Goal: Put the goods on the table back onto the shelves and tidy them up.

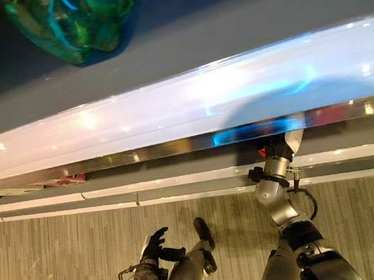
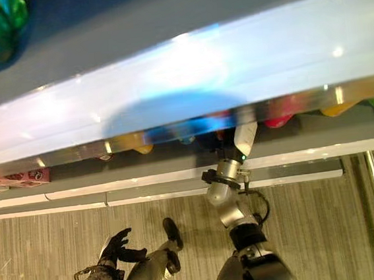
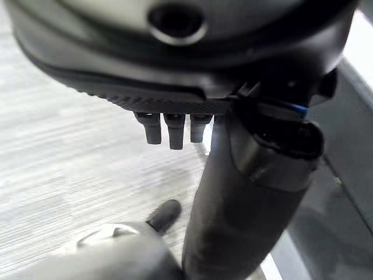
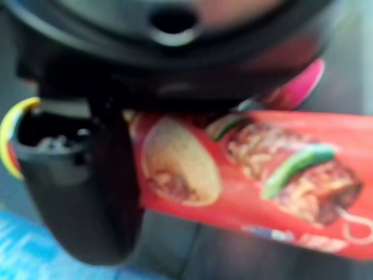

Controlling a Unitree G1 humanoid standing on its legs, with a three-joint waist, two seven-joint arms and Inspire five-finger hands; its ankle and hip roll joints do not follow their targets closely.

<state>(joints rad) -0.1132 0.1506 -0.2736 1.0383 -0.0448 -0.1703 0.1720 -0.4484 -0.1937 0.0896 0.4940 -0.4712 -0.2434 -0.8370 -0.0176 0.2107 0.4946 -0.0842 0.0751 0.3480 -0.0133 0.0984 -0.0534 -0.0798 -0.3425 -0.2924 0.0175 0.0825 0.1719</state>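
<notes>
Striped wood-look floor lies below a white shelf edge running across the view. At lower left, the left hand hangs idle over the floor, fingers loosely spread. To the right, the right hand reaches under the shelf edge; the red snack packet lies right against it, long axis crosswise, seemingly pinched by the thumb.

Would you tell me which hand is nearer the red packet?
Right. The right hand is up at the shelf, against the red packet; the left hand hangs low over the floor.
</notes>
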